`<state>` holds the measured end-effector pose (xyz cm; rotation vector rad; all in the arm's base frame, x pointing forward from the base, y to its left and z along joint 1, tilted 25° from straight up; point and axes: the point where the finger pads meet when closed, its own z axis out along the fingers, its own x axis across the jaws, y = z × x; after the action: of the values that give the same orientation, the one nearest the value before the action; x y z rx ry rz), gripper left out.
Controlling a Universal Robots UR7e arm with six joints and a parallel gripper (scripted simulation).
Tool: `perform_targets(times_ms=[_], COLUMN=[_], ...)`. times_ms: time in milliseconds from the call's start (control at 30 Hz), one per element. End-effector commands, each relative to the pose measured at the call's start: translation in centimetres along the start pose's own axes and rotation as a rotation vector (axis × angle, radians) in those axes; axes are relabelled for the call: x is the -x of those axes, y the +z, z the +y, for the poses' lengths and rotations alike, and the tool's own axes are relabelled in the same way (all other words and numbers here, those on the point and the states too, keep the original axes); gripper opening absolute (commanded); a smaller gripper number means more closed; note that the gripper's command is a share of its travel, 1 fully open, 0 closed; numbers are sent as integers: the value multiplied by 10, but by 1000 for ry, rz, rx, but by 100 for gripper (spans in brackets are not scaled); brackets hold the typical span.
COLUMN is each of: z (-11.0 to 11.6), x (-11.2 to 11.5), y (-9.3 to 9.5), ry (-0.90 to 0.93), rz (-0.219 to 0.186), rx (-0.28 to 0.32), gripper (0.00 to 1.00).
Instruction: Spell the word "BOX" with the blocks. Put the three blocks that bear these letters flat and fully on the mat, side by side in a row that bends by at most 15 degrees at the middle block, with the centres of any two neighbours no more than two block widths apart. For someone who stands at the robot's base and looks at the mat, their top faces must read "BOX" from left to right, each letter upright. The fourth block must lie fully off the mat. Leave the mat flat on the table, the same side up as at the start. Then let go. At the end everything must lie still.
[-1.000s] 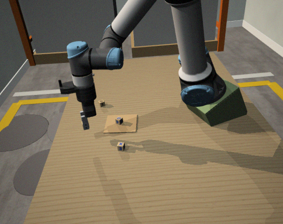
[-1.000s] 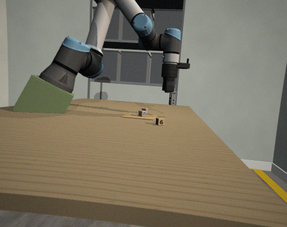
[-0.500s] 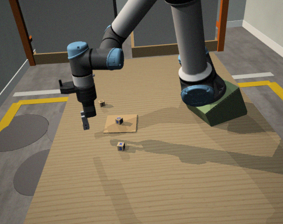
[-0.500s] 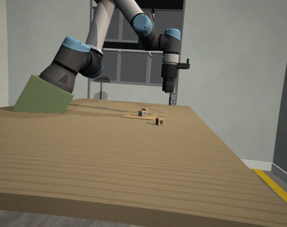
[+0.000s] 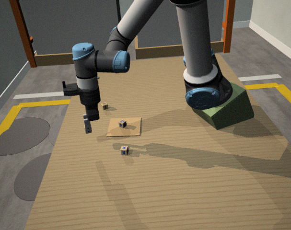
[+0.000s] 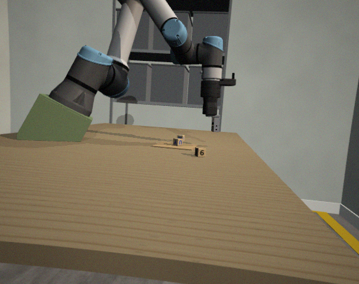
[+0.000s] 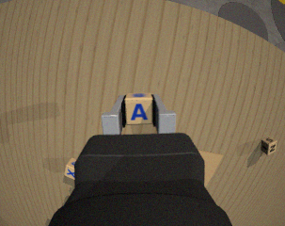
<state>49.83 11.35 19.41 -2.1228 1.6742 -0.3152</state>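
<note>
Reader: "What does the end effector (image 5: 87, 126) (image 6: 216, 123) (image 7: 138, 104) hold?"
Author: "Only the wrist view shows it: fingers about half open, gripping the A-faced block (image 7: 139, 111) above the bench (image 5: 165, 188) (image 6: 142, 189) (image 7: 180, 56)."
Reader: "The others?"
Author: "Top view: one block (image 5: 122, 123) (image 6: 177, 142) on the mat (image 5: 134, 131) (image 6: 161, 145) (image 7: 213, 162); the X block (image 5: 124, 150) (image 6: 181, 137) (image 7: 71, 169) off it at six o'clock; another (image 5: 104, 106) (image 6: 200, 152) (image 7: 269, 146) at ten, its '6' legible in the exterior view."

"A" on clawed block (image 7: 139, 111)
</note>
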Motion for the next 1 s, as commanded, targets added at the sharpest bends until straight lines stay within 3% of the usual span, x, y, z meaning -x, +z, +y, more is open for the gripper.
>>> perform_targets(times_ms=[0,267,333,833,967], z=[0,0,0,2,1], x=[0,0,0,0,-1], y=[0,0,0,-1,0], ry=[0,0,0,-1,0], rz=[0,0,0,0,1], rx=[-42,-152,-152,-420,-453], gripper=[49,49,49,49,49])
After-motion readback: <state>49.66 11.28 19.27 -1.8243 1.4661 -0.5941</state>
